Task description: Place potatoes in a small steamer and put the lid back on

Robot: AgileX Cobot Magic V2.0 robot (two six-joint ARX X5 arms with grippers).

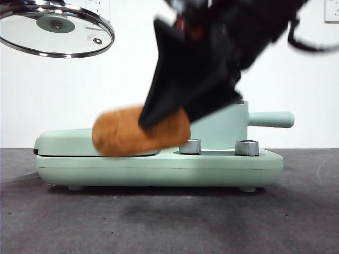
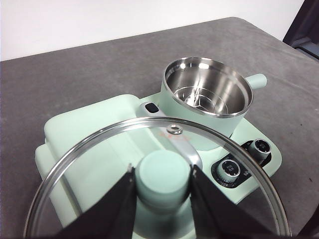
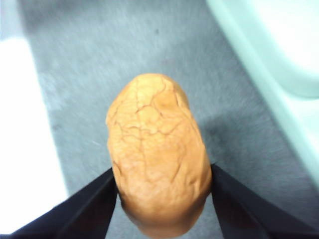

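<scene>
We see the potato (image 1: 132, 135) nearest, a cracked orange-brown lump pinched between the right gripper (image 1: 159, 119) jaws, held off the grey table (image 1: 169, 222) in front of the mint-green cooker base (image 1: 159, 166); blur makes its exact height hard to judge. The small steamer (image 2: 207, 94) sits open on the base's far corner, steel inside empty, handle pointing outward. The left gripper (image 2: 163, 186) clamps the knob of the glass lid (image 2: 89, 149), held high above the base.

Bright, even light; the potato (image 1: 140, 132) looks motion-blurred, perhaps.
</scene>
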